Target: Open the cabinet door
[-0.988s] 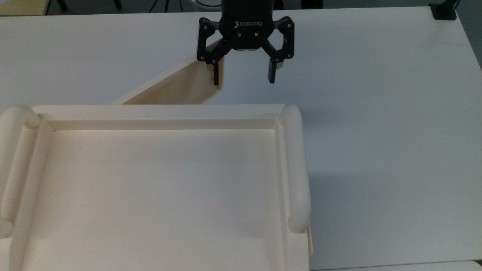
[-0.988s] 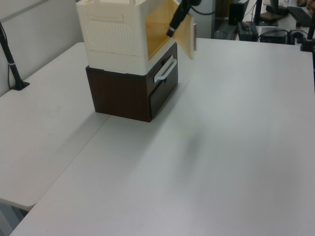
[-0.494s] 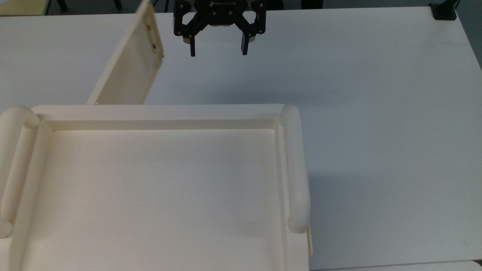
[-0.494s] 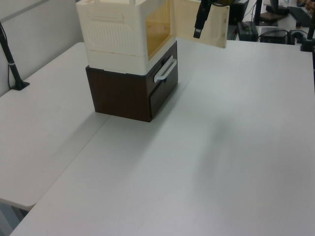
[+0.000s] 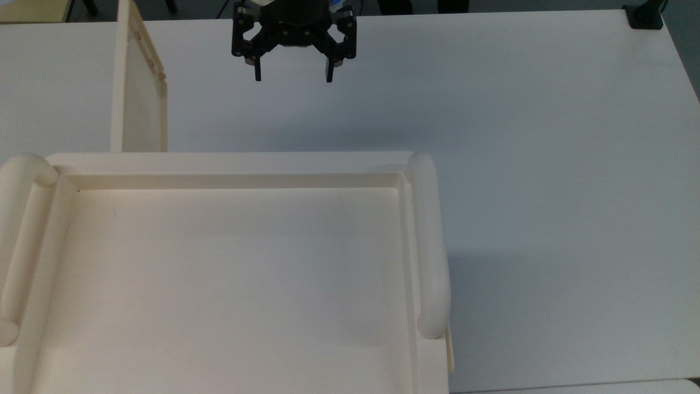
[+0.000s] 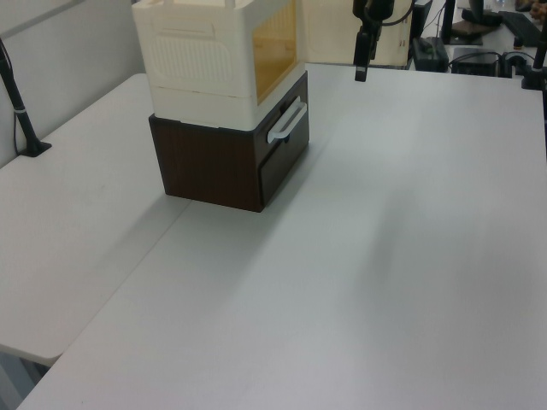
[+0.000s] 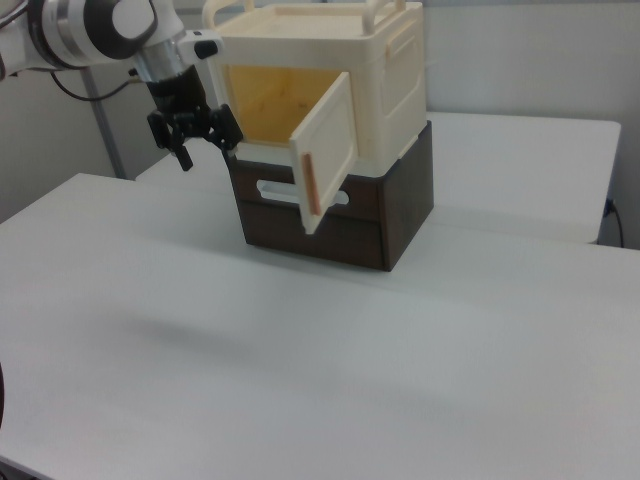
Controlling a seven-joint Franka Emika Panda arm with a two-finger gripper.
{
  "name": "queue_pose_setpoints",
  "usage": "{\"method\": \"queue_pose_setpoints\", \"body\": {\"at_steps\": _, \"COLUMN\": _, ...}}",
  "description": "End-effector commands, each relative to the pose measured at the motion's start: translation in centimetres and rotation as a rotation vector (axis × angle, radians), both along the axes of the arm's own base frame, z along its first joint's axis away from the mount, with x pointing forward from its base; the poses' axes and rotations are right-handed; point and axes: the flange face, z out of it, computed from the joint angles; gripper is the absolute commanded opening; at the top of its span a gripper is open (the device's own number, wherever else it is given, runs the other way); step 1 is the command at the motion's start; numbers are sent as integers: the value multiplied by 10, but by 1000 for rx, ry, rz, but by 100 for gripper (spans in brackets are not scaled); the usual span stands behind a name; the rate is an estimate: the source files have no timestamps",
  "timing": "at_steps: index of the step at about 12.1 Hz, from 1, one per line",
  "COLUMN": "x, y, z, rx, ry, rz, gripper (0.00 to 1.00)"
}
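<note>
While cabinet door [image 7: 325, 150] stands swung wide from cabinet [image 7: 330, 70], my gripper [image 5: 292, 74] hangs apart beside it, fingers spread, holding nothing.

so colour-wise it's nearly all pale stuff: the cabinet [image 7: 390, 70] is cream plastic, same cream on the cabinet door [image 7: 325, 150], though the door's free edge carries a thin orange-tan strip, and the inside of the cabinet glows a warmer honey yellow. On the cabinet's side wall in the left view there's a fine ribbed line pattern. Right under the cabinet sits a dark brown base unit [image 7: 395, 215] with a whitish handle [image 6: 286, 121] on its front. The gripper [image 5: 292, 74] is matte black, and the arm [image 7: 95, 25] above it is white with dark joints. The table [image 5: 519, 137] under everything is plain white-grey, no pattern
</note>
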Motion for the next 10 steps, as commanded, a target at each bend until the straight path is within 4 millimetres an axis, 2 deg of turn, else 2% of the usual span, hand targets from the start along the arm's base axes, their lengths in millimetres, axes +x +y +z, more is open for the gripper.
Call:
{"method": "queue_pose_setpoints", "body": {"at_steps": 1, "x": -35, "y": -20, "z": -5, "rx": 43, "ry": 52, "rz": -58, "gripper": 100}}
{"method": "queue_pose_setpoints", "body": {"at_steps": 4, "x": -50, "y": -32, "z": 3, "rx": 65, "ry": 88, "rz": -89, "gripper": 100}}
{"method": "queue_pose_setpoints", "body": {"at_steps": 10, "x": -49, "y": -35, "z": 4, "rx": 69, "ry": 103, "rz": -101, "gripper": 100}}
